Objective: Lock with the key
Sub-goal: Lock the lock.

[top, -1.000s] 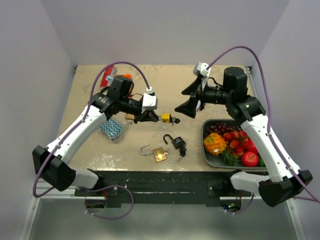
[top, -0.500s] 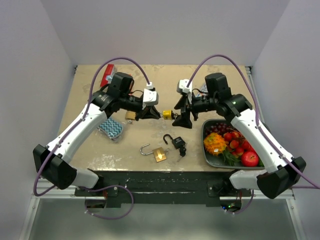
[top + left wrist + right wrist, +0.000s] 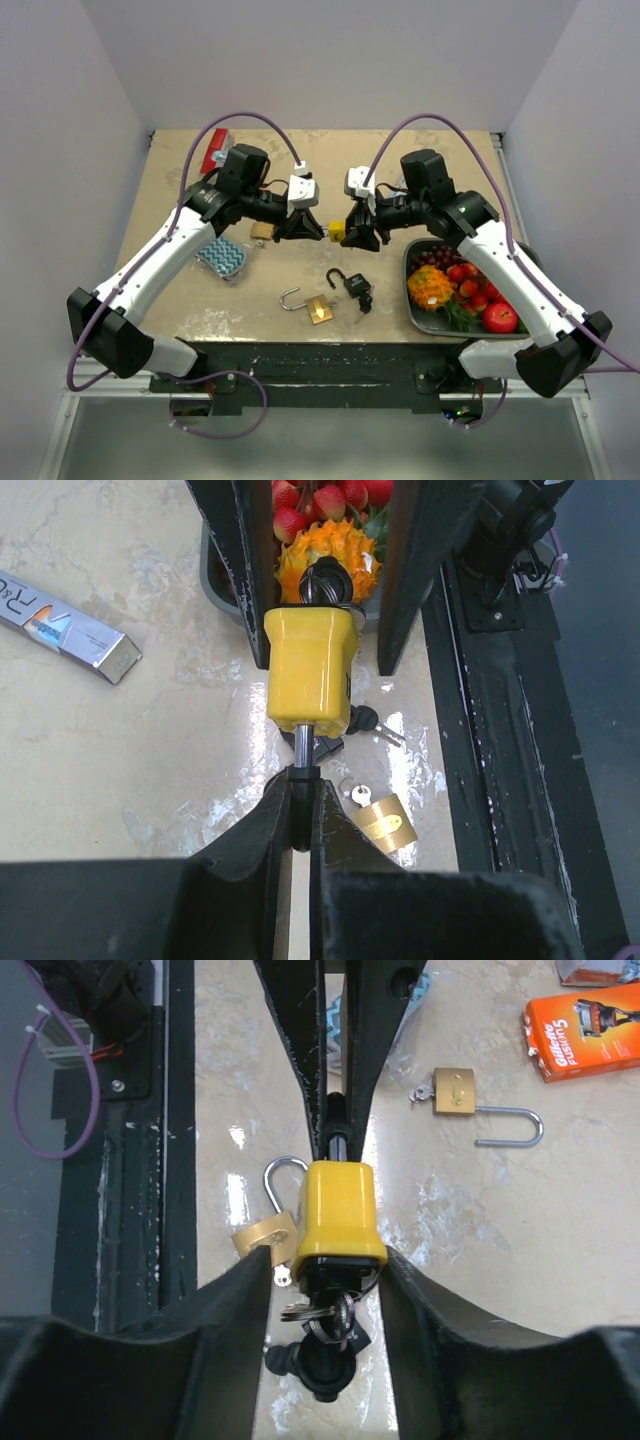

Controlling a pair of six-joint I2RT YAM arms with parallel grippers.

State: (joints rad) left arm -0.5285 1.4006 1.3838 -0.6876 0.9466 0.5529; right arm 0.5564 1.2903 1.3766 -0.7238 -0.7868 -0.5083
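Note:
A yellow padlock (image 3: 336, 233) hangs in the air over the table's middle. My left gripper (image 3: 318, 232) is shut on its steel shackle (image 3: 301, 748), and the body (image 3: 309, 668) points away from it. A key with a black head (image 3: 335, 1360) and a key ring sticks out of the body's far end. My right gripper (image 3: 328, 1260) is open and straddles that end. One fingertip (image 3: 392, 1265) touches the yellow body (image 3: 340, 1210); the other stands a little off it. Neither fingertip touches the key.
Below the padlock lie an open brass padlock (image 3: 318, 308) and a black padlock with keys (image 3: 355, 285). A grey tray (image 3: 408, 270) of fruit sits at the right. Another brass padlock (image 3: 262, 231), a blue patterned pad (image 3: 222, 257) and a red pack (image 3: 213, 152) lie left.
My right gripper has swung left from beside the tray to the padlock's key end, and its jaws have narrowed around it. The left gripper has held the shackle still.

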